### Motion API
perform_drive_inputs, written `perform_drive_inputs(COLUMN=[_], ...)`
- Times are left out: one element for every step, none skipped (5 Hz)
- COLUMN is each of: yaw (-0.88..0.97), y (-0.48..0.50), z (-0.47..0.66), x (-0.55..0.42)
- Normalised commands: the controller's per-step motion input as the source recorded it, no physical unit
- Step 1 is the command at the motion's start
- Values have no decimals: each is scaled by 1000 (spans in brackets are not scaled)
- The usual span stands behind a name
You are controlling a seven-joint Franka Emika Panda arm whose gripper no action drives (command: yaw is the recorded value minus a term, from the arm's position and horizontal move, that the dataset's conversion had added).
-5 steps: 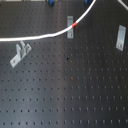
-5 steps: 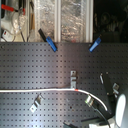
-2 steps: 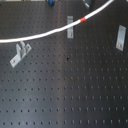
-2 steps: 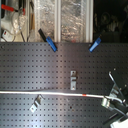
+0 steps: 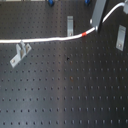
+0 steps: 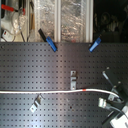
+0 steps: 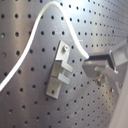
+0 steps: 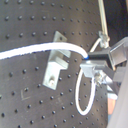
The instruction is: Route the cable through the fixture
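The white cable [image 5: 45, 39] runs from the first exterior view's left edge to its red band [image 5: 86, 34], then rises to my gripper [image 5: 100, 22] at the upper right. In the second exterior view the cable [image 6: 40, 92] lies nearly straight, with the red band [image 6: 88, 89] just past the middle fixture, well short of the gripper [image 6: 114, 98]. It passes close by the middle fixture [image 5: 70, 25] [image 6: 73, 80]. In both wrist views the gripper [image 7: 98, 68] [image 8: 93, 61] is shut on the cable [image 8: 35, 50] beside a metal fixture [image 7: 59, 70] [image 8: 55, 65]. A slack loop [image 8: 85, 95] hangs behind the fingers.
Two more metal fixtures stand on the black perforated board [image 5: 65, 90]: one at the first exterior view's left [image 5: 20, 52], one at its right [image 5: 121, 37]. Blue clamps [image 6: 50, 44] [image 6: 95, 45] sit at the board's far edge in the second exterior view, with clutter behind.
The gripper has drawn the cable into a straighter line. In the first exterior view the red band has moved right and down, to just past the middle fixture.
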Motion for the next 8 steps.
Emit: perform_drive_inputs(yaw=[-902,-998,-1000,-691,-425,-326,-169,0], y=[124,-8,12,-297,-256,-142,-93,1], z=[188,338,500,246,-243,68,307,20], x=[-94,-10,8,-273,-271,-337,-374,1])
